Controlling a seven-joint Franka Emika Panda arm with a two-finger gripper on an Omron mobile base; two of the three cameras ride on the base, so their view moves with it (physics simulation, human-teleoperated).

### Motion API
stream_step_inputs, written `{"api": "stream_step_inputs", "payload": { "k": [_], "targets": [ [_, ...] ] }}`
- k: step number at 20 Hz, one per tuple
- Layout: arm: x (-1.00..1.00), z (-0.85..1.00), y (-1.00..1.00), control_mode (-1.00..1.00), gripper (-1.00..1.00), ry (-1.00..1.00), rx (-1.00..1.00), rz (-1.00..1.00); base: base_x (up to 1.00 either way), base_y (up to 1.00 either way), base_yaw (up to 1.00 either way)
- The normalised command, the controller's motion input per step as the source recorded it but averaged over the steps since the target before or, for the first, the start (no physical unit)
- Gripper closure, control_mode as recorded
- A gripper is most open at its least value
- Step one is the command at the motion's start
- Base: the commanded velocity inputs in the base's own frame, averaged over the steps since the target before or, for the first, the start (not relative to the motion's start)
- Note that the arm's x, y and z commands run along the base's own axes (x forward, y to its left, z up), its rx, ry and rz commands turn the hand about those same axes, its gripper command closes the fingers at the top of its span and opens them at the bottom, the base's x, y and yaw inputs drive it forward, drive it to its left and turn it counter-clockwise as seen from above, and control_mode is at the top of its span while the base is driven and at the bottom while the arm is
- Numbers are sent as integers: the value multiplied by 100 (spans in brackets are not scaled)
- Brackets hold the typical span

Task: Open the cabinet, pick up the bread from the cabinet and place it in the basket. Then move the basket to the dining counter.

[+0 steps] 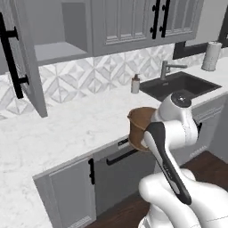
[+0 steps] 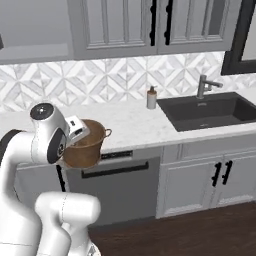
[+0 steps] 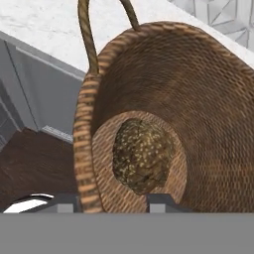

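Closest in, we find the two-finger gripper [image 3: 114, 201] clamped on the rim of the round brown woven basket [image 3: 198, 114], one dark fingertip inside the wall and one outside, with the small rough-crusted brown bread [image 3: 143, 155] lying on the basket's floor. Beyond that, the basket [image 2: 86, 145] hangs lifted off the white marble worktop [image 2: 130, 122], out past its front edge. Farther back, the grey wall cabinet [image 1: 49, 33] stands open, its door [image 1: 24, 58] swung outward.

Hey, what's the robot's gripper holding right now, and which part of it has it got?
The gripper holds the basket by its rim wall, one finger inside and one outside, lifted off the worktop's front edge. The bread lies in the basket's bottom.
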Motion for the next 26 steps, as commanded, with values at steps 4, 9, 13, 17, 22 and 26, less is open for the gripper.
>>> {"api": "stream_step_inputs", "payload": {
  "k": [4,9,13,17,22,26],
  "targets": [
    [0,0,0,100,100,0,0,0,7,-5,-81],
    [0,0,0,100,100,0,0,0,6,-6,-81],
    [0,0,0,100,100,0,0,0,5,-6,-82],
    [0,0,0,100,100,0,0,0,7,-7,-81],
    [0,0,0,100,100,0,0,0,33,-18,-72],
    [0,0,0,100,100,0,0,0,90,-57,-34]
  ]
}}
